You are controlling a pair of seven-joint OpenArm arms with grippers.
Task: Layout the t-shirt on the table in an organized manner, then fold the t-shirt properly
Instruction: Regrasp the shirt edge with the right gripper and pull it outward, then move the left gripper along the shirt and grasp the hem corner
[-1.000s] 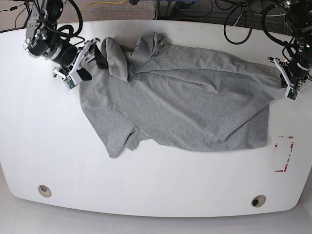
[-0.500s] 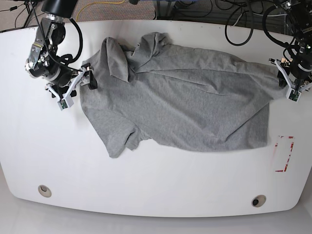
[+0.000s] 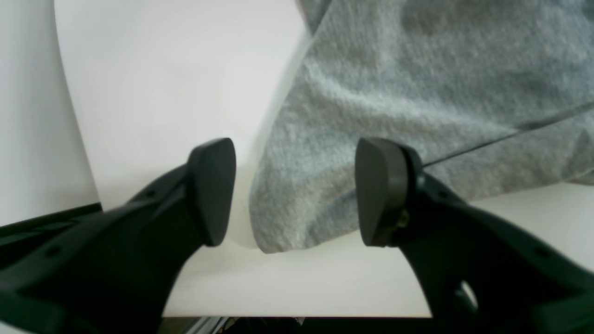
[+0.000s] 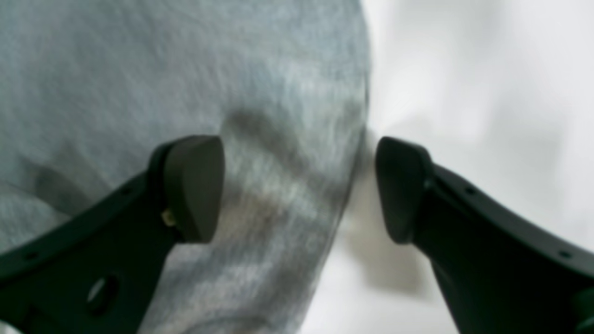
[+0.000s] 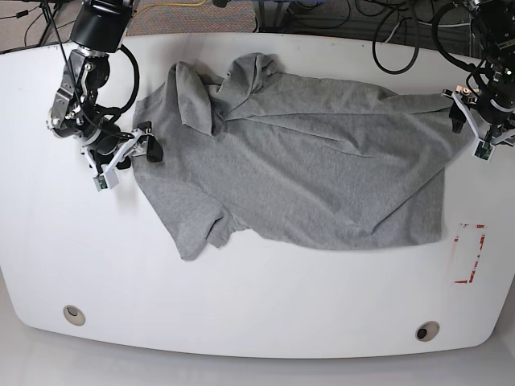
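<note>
The grey t-shirt [image 5: 306, 177] lies spread on the white table [image 5: 241, 297], wrinkled, with its upper left part folded over itself and one sleeve toward the front left. My right gripper [image 5: 135, 154] stands open at the shirt's left edge. In its wrist view the jaws [image 4: 297, 188] straddle the cloth edge [image 4: 185, 69] without pinching it. My left gripper [image 5: 468, 127] is open at the shirt's far right corner. In the left wrist view that corner [image 3: 417, 93] rests flat on the table [image 3: 162, 69] between the spread fingers [image 3: 211, 190].
A red tape rectangle [image 5: 469, 254] marks the table's right front. Two round grommets [image 5: 73, 314] [image 5: 426, 330] sit near the front edge. Black cables [image 5: 394, 32] hang beyond the far edge. The table's right edge runs just past my left gripper.
My left gripper has opened and let go of the shirt's right corner. My right gripper has moved from the folded collar area toward the front along the shirt's left edge.
</note>
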